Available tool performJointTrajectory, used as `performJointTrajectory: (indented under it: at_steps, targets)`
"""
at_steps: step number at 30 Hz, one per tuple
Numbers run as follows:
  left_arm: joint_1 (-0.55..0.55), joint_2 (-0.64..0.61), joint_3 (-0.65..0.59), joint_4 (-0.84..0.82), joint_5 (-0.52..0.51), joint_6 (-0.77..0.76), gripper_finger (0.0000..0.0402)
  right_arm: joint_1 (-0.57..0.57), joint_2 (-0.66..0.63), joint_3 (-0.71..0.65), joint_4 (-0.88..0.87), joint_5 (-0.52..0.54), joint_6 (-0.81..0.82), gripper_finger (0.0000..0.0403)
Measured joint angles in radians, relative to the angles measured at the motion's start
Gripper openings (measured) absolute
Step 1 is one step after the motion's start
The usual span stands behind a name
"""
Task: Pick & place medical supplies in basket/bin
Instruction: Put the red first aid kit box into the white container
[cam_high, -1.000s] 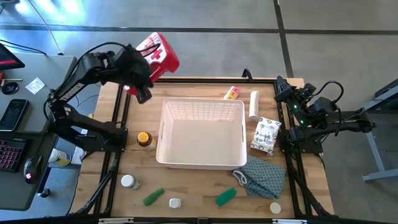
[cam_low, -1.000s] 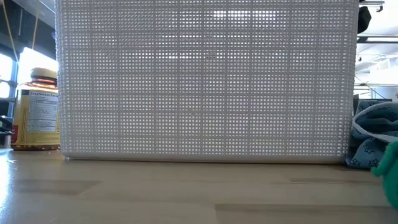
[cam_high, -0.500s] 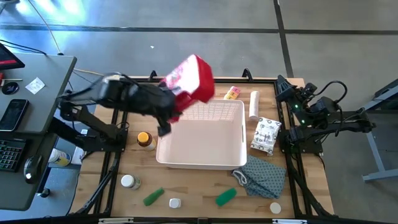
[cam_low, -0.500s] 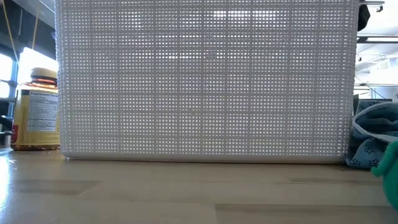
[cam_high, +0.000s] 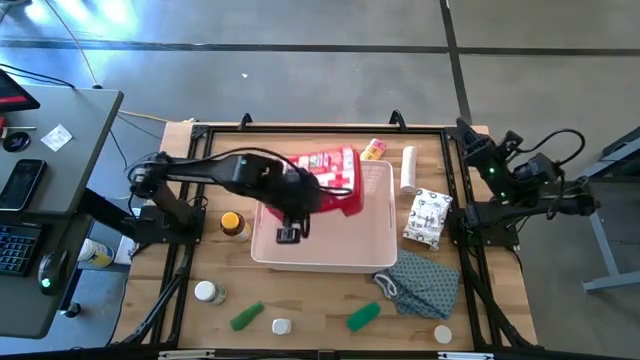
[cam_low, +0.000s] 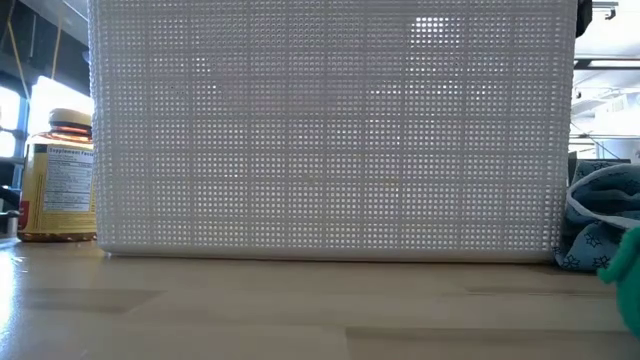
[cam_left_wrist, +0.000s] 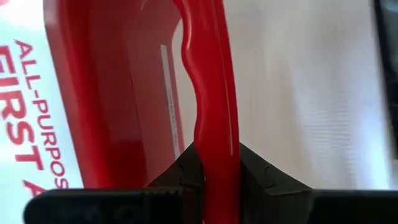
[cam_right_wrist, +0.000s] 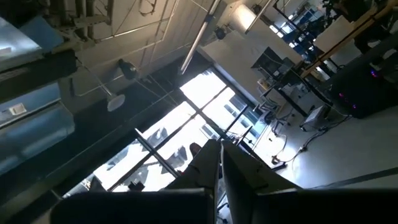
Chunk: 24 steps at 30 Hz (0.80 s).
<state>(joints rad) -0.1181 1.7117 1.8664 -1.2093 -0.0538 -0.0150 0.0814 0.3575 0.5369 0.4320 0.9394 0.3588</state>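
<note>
Red first-aid case (cam_high: 335, 180): flat, white label up, centre frame, above basket's upper half | White lattice basket (cam_high: 375, 245): upright, centre | Amber bottle (cam_high: 232, 224): just left of basket | Green rolls (cam_high: 246, 317), (cam_high: 363, 316): lower centre | White-capped bottle (cam_high: 208, 292): lower left

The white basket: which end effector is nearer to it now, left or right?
Left. The left end effector is over the white basket, shut on the red first-aid case. The right end effector is shut, parked off the basket's far right corner.
</note>
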Motion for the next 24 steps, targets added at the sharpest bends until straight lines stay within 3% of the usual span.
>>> performJointTrajectory:
  at_steps: [12, 24]
  targets:
    - [0.014, 0.168, -0.011, -0.107, 0.019, 0.123, 0.0084, 0.000, -0.032, 0.000, -0.026, -0.065, 0.005, 0.0012]
    - [0.026, 0.220, -0.164, -0.013, 0.000, 0.105, 0.0084, 0.000, -0.039, 0.000, -0.066, -0.136, 0.026, 0.0012]
